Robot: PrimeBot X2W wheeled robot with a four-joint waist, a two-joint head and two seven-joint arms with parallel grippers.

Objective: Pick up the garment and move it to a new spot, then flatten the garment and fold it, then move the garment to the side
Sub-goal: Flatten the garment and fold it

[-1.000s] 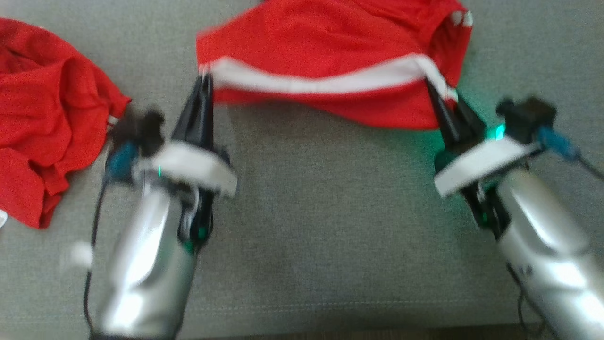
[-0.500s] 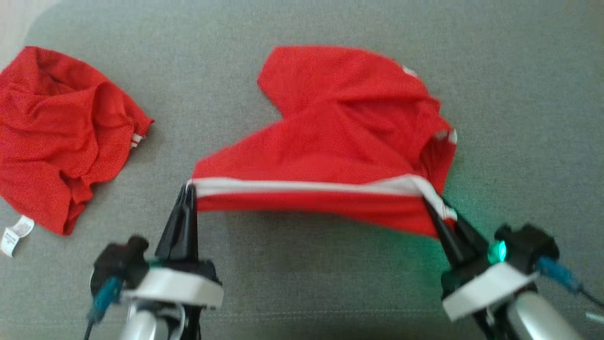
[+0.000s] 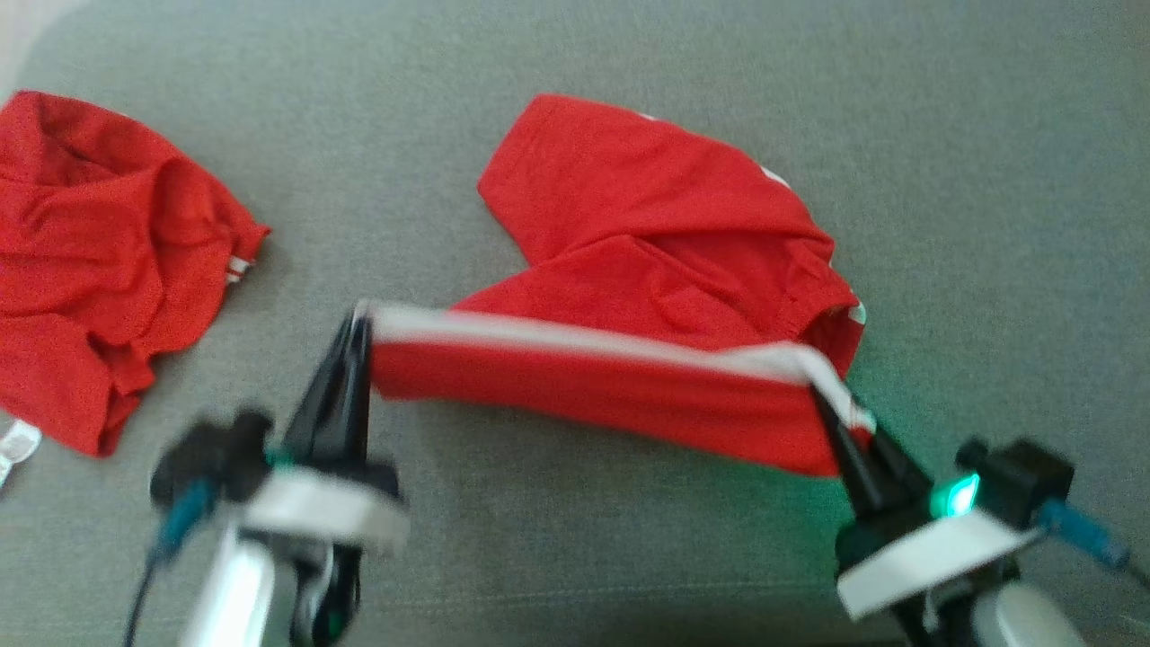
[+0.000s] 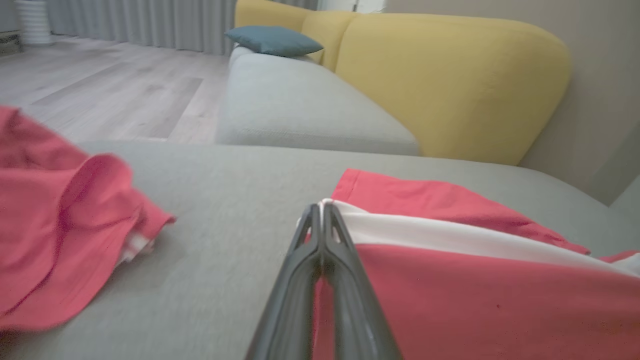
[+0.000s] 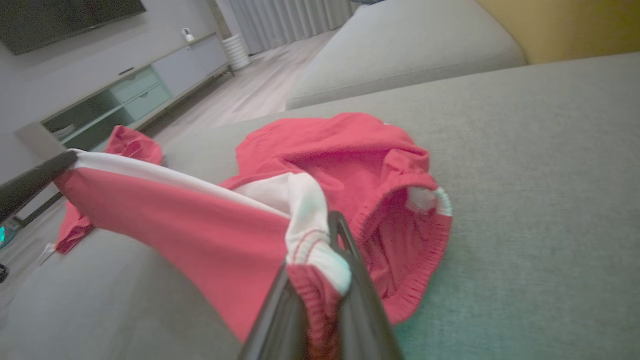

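We see L claw (image 3: 359,322) and R claw (image 3: 843,412) each clamped on the white-striped edge of the red garment (image 3: 629,395), stretched btwn them; its rest lies on the grey cushion (image 3: 988,225). Blurry red cloth (image 3: 99,261), maybe another garment, lies well to the left

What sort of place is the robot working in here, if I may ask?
Most likely a home living room: a grey sofa seat with a yellow backrest and teal cushion, plus a dark television on the wall above a low cabinet.

Left tool (image 3: 359,328) low left, clamped tight on garment (image 3: 647,225); right tool (image 3: 840,409) low right, clamped likewise, tilted inward.
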